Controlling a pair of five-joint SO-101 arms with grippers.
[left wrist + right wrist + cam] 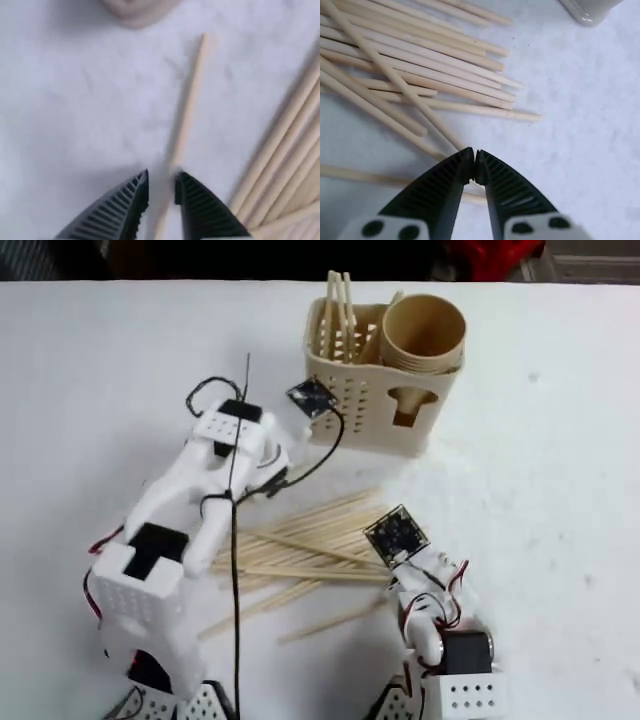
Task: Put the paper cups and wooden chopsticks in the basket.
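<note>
A beige basket (370, 410) stands at the back of the table with stacked paper cups (423, 332) and several upright chopsticks (340, 310) in it. A pile of wooden chopsticks (300, 550) lies on the white table between the two arms. My left gripper (162, 177) hovers low over the table, narrowly open, and a single chopstick (187, 105) runs between its fingers toward the basket's corner (135, 12). My right gripper (474, 156) is shut at the near edge of the pile (420, 65), its tips touching with nothing seen between them.
One stray chopstick (330, 622) lies apart at the front of the pile. The basket's base (590, 10) shows beyond the right gripper. White table (540, 500) stretches open to the right and at the far left.
</note>
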